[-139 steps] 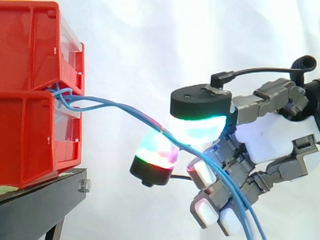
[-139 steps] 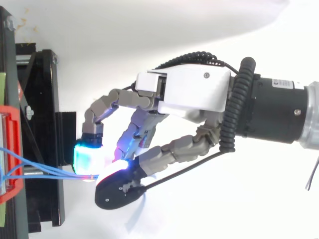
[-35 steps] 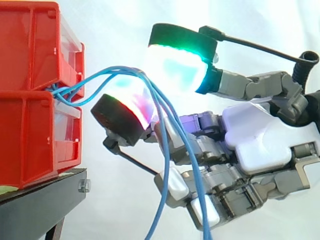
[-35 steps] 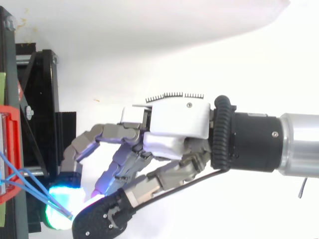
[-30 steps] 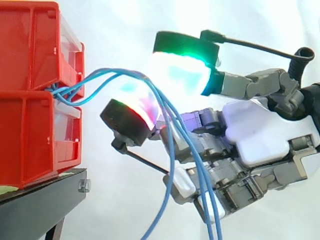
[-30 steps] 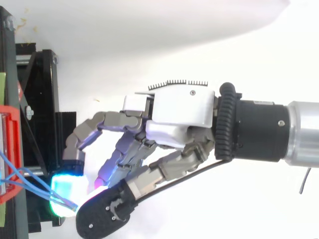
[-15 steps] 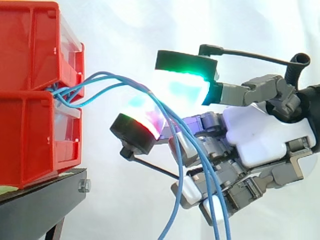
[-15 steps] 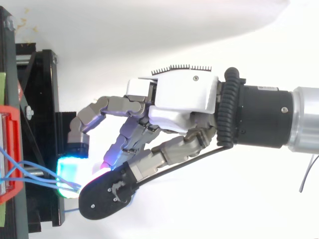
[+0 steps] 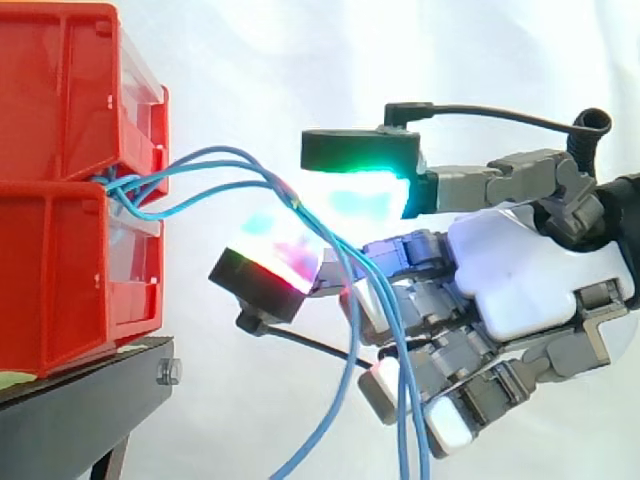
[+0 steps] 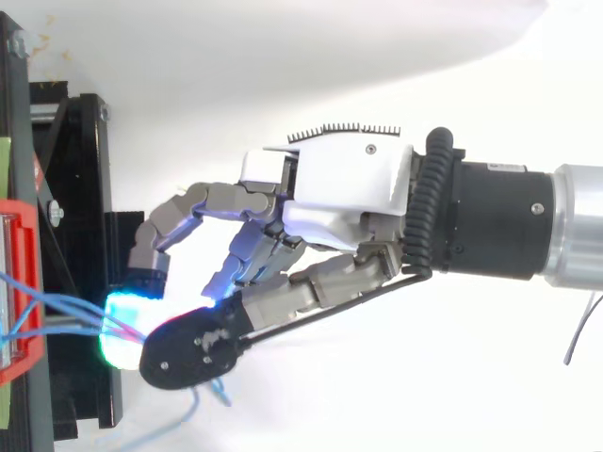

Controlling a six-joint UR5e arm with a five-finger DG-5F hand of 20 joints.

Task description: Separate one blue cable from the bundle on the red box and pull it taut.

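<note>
The hand point(image 10: 349, 188) has a smooth white shell over the palm, with one small dark screw in it and a coiled black cable showing behind one edge. The fingers point(image 10: 212, 200) are made of grey blocky links. Their pads point(image 9: 355, 195) are thick with black backs: one glows white and green, another pad point(image 9: 275, 250) white, magenta and red. The wrist point(image 10: 490, 221) is a black cylinder with a small white label, and the arm point(image 10: 577, 226) behind it is silver metal.
</note>
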